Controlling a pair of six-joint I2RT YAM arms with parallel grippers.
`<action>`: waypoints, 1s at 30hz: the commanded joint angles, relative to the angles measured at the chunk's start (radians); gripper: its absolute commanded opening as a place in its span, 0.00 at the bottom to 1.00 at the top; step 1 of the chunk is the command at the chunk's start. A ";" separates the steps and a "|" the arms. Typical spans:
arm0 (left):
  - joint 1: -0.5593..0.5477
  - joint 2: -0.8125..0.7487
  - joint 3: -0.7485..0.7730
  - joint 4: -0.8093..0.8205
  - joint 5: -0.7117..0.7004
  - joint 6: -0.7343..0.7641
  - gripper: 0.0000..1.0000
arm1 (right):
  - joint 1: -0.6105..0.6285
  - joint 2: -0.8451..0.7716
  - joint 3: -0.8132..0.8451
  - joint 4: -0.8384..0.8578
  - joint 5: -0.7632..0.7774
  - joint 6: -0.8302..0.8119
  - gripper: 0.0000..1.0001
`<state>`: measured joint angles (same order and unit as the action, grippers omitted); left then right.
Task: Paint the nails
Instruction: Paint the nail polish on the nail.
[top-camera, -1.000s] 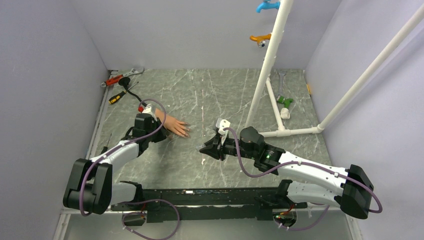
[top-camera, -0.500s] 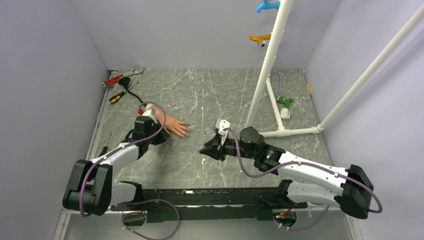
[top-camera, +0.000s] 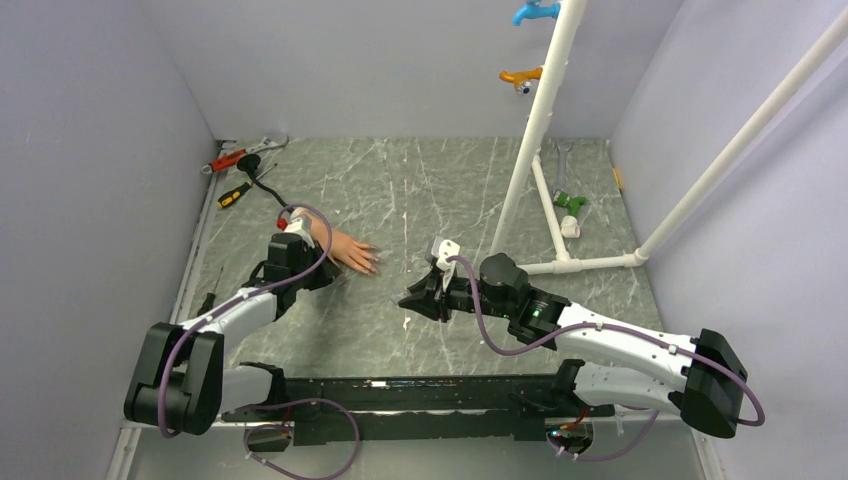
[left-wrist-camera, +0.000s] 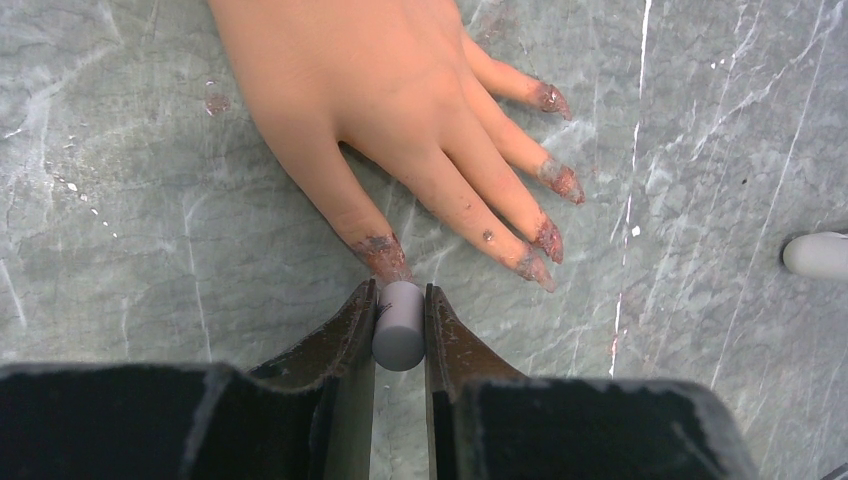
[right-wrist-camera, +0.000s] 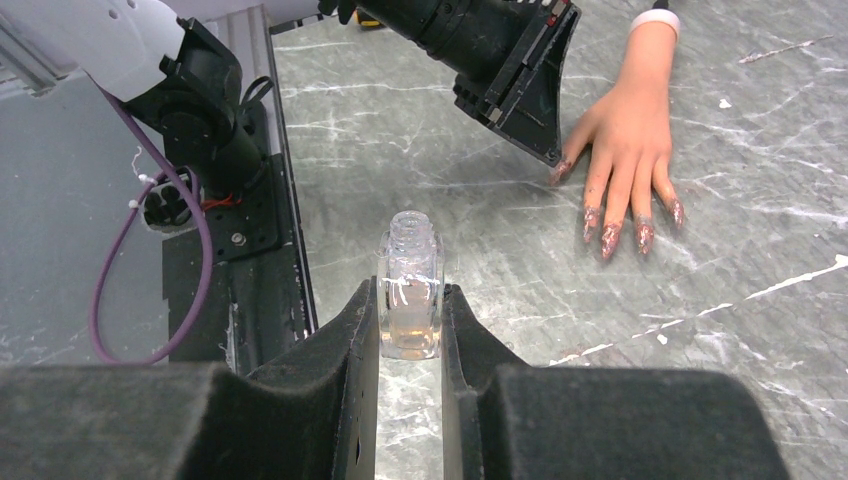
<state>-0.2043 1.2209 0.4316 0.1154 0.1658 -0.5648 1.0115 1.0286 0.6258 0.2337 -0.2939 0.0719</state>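
Pipe frame (top-camera: 527, 150) obstructs right, mannequin hand (top-camera: 350, 252) left.

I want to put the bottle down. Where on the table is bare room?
Free: the far middle, between the wrench corner and the white pipe frame; also the near strip between mannequin hand and black rail. Crowded: far-left corner, pipe feet on the right.

Left arm (top-camera: 240, 305): wrist section displaced a little to the near side since a second ago, further off the forearm of the mannequin hand (top-camera: 352, 254), so that more of the forearm shows in the top view; white camera housing (top-camera: 297, 226) at the wrist now plainer and nearer the hand; left gripper (left-wrist-camera: 400, 298) carried slightly the same way with it. Displacement falls within the first half of the second; shoulder link (top-camera: 175, 378) ends marginally lower in the view.
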 joint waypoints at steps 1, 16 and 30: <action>0.000 -0.018 -0.008 0.047 0.032 0.003 0.00 | 0.004 -0.003 0.015 0.066 -0.012 0.006 0.00; -0.003 -0.037 -0.017 0.063 0.060 0.001 0.00 | 0.004 -0.004 0.017 0.067 -0.014 0.006 0.00; -0.012 -0.175 0.039 -0.083 0.085 -0.007 0.00 | 0.004 -0.026 0.001 0.069 -0.005 -0.001 0.00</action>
<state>-0.2115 1.1175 0.4156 0.0952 0.2310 -0.5694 1.0115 1.0283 0.6258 0.2340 -0.2947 0.0715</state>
